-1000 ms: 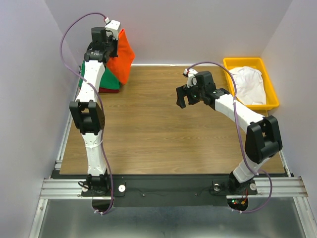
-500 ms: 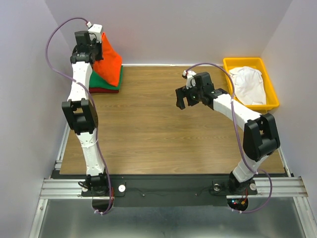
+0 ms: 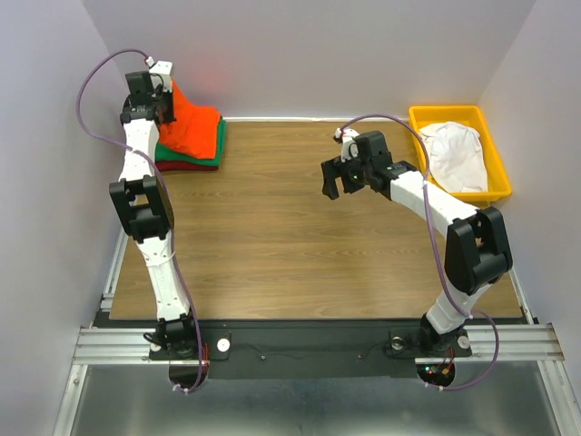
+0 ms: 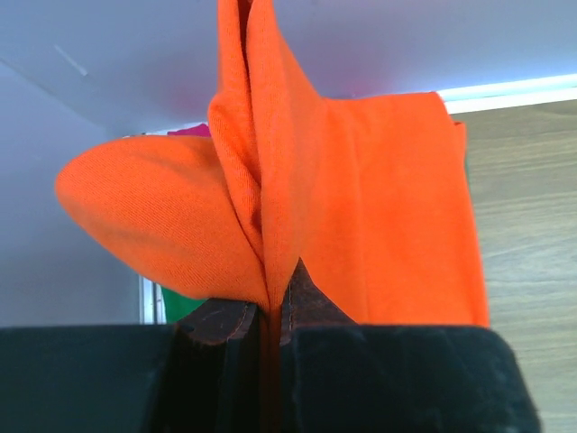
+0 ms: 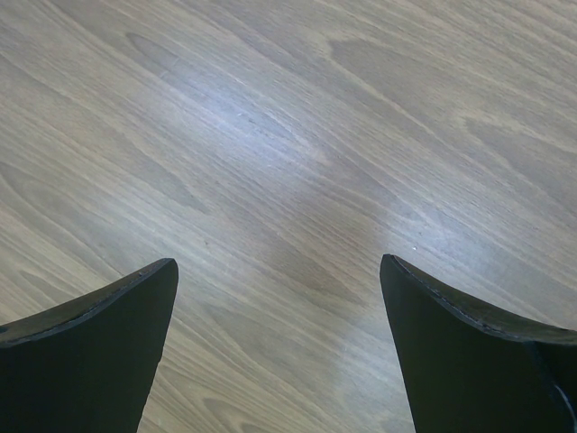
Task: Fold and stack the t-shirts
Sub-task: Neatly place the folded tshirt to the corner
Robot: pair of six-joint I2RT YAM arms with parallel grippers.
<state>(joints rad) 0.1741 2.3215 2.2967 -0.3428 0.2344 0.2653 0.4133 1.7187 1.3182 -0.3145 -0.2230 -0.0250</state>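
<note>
At the table's far left corner, the bright orange t-shirt (image 3: 191,129) lies on top of the green t-shirt (image 3: 214,150) and the dark red t-shirt (image 3: 191,167). My left gripper (image 3: 156,102) is shut on a pinched fold of the orange t-shirt (image 4: 379,216), holding that edge up at the stack's back-left. The white t-shirt (image 3: 456,154) lies crumpled in the yellow tray (image 3: 499,186) at the far right. My right gripper (image 3: 336,177) hangs open over bare wood at mid-table, nothing between its fingers (image 5: 99,334).
Grey walls close in the left, back and right sides; the left arm reaches up against the left wall. A metal rail with both arm bases (image 3: 300,343) runs along the near edge. Wooden table top (image 3: 290,245) stretches between stack and tray.
My left gripper has carried the orange t-shirt left and down, so the shirt that hung tall now lies mostly flat on the stack. The right arm has barely moved.
</note>
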